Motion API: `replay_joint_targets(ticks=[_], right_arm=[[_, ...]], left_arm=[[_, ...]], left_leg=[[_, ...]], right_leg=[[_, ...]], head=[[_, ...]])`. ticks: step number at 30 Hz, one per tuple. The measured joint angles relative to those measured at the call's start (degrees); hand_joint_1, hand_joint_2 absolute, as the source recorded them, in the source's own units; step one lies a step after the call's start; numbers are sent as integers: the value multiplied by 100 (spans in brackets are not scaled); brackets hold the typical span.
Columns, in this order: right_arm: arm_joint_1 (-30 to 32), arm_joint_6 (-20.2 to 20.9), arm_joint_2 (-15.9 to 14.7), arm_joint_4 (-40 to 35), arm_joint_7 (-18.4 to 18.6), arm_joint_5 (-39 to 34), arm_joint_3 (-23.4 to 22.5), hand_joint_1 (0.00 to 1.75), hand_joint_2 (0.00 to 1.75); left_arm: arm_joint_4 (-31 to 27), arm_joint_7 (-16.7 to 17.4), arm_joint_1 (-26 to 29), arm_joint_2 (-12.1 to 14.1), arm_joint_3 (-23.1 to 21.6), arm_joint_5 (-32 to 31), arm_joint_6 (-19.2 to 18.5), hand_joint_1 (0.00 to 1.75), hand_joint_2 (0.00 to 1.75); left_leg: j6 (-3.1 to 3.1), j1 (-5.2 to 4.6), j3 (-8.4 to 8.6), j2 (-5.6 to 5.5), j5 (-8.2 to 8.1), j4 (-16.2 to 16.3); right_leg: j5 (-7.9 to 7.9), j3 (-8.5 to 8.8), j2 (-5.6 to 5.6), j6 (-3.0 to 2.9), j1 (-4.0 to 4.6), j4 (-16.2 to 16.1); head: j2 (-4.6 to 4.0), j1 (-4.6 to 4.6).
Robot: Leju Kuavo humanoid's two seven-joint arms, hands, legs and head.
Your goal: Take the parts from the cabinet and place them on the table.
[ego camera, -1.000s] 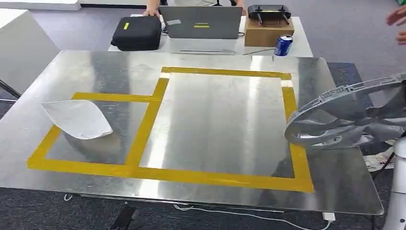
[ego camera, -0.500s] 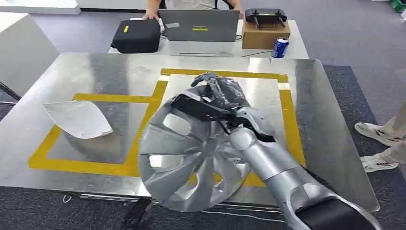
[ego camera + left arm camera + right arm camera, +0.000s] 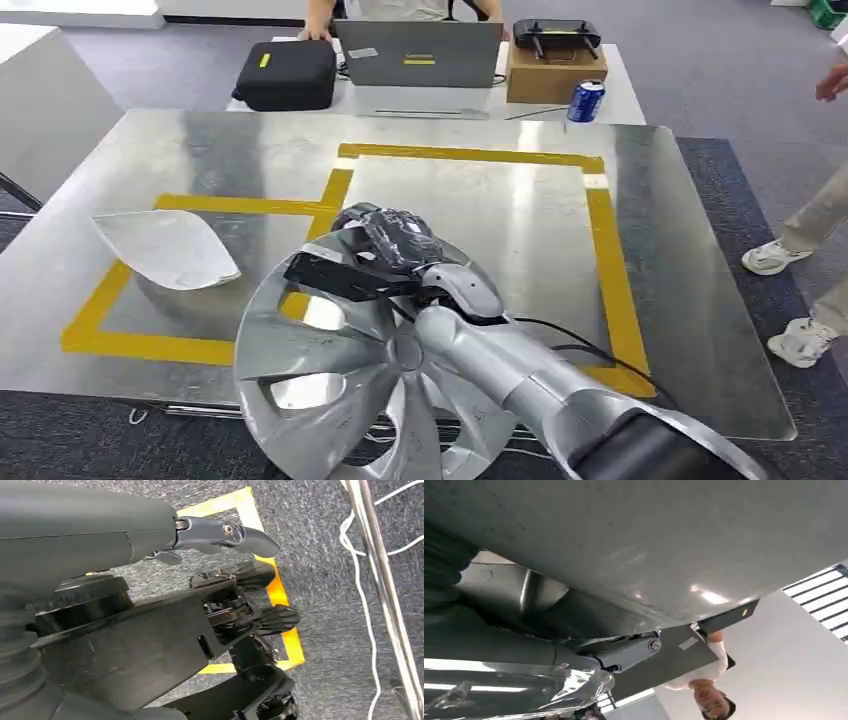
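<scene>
My right hand (image 3: 392, 243), wrapped in clear film, grips the rim of a silver wheel cover (image 3: 330, 370). The cover hangs tilted over the near edge of the metal table (image 3: 470, 220), partly above the yellow tape outline (image 3: 600, 240). In the right wrist view the cover's grey surface (image 3: 649, 540) lies close against that hand (image 3: 574, 675). A white teardrop-shaped part (image 3: 165, 247) lies across the left edge of the small taped box on the left. My left hand (image 3: 235, 600) hangs over the carpet with its thumb and dark fingers apart, holding nothing.
Behind the table a desk carries a laptop (image 3: 418, 52), a black case (image 3: 285, 72), a cardboard box (image 3: 555, 72) and a blue can (image 3: 585, 101). A person's legs and shoes (image 3: 795, 300) are at the right. Cables (image 3: 370, 605) trail on the floor.
My right arm has swung the wheel cover from the table's right side across to the left, then lower toward the near edge. The person at the right has shifted.
</scene>
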Motion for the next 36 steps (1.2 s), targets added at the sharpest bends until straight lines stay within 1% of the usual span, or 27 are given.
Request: replay_joint_targets(ticks=[4, 5, 7, 11, 13, 16, 18, 21, 26, 28, 30, 32, 33, 36], right_arm=[[-31, -510, -76, 61, 160, 278, -319, 175, 175], [-62, -707, -142, 61, 288, 434, -430, 175, 175], [-138, -874, -295, 16, 513, 717, -631, 175, 175], [-139, -789, -676, -425, 894, 1574, -1097, 175, 175], [-124, -608, -898, -784, 975, 1940, -1365, 175, 175], [-79, -470, -1104, -1179, 1001, 2078, -1709, 175, 175], [-33, -437, -1185, -1353, 1001, 2120, -1827, 175, 175], [36, -478, -1255, -1530, 1062, 2295, -1950, 175, 175], [92, -498, -1594, -1963, 1445, 3148, -2181, 175, 175], [87, -483, -1714, -2121, 1609, 3678, -2315, 175, 175], [29, -422, -1841, -2256, 1818, 4631, -2376, 175, 175], [-131, -308, -1936, -2293, 2137, 5175, -2278, 175, 175], [-218, -271, -1976, -2293, 2250, 5241, -2195, 175, 175], [-383, -229, -2046, -2339, 2356, 5293, -2063, 175, 175]], left_arm=[[0, 0, 29, 11, -31, 59, 11, 0, 175], [0, 0, 37, 15, -33, 83, 22, 0, 175], [0, 0, 54, 24, -35, 118, 35, 0, 175], [0, -2, 97, 48, -33, 214, 52, 0, 175], [0, -9, 107, 61, -31, 267, 57, 0, 175], [0, -20, 137, 79, -31, 277, 61, 0, 175], [0, -22, 137, 81, -31, 277, 61, 0, 175], [0, -22, 137, 81, -31, 304, 74, 0, 175], [0, 2, 169, 83, -31, 337, 79, 0, 175], [0, 0, 178, 81, -31, 352, 79, 0, 175], [0, 0, 176, 81, -33, 372, 66, 0, 175], [0, 11, 170, 81, -37, 380, 61, 0, 175], [0, 15, 167, 81, -39, 380, 59, 0, 175], [0, 15, 168, 81, -39, 389, 59, 0, 175]], left_leg=[[4, -1, 2, -1, 3, 0], [7, -1, 1, -1, 5, 0], [17, -3, 0, -1, 12, 1], [26, -11, -9, 0, 18, 2], [27, -12, -13, -1, 18, 3], [27, -13, -16, 0, 18, 3], [27, -13, -16, 1, 17, 4], [28, -12, -18, 1, 16, 4], [28, -12, -29, -2, 16, 3], [28, -13, -30, -1, 16, 3], [29, -15, -31, 0, 15, 4], [30, -17, -33, 1, 16, 4], [30, -16, -33, 1, 17, 4], [31, -16, -33, 0, 18, 4]], right_leg=[[8, 5, -3, 6, -1, -7], [15, 5, -2, 15, -1, -10], [18, 9, -4, 20, -2, -12], [34, -2, 0, 30, -10, -15], [34, -3, -6, 31, -12, -16], [34, -6, -1, 31, -13, -16], [33, -8, 1, 32, -13, -17], [30, -12, 1, 34, -13, -17], [27, -17, -8, 36, -13, -17], [28, -18, -5, 36, -13, -17], [29, -18, -2, 37, -16, -17], [30, -22, -1, 39, -19, -17], [30, -22, -3, 40, -18, -17], [30, -23, -5, 40, -18, -17]], head=[[0, 0], [0, -2], [0, 0], [0, -2], [0, -2], [0, 0], [0, 0], [0, -2], [0, 2], [0, 2], [0, 2], [0, 0], [0, -2], [0, 0]])
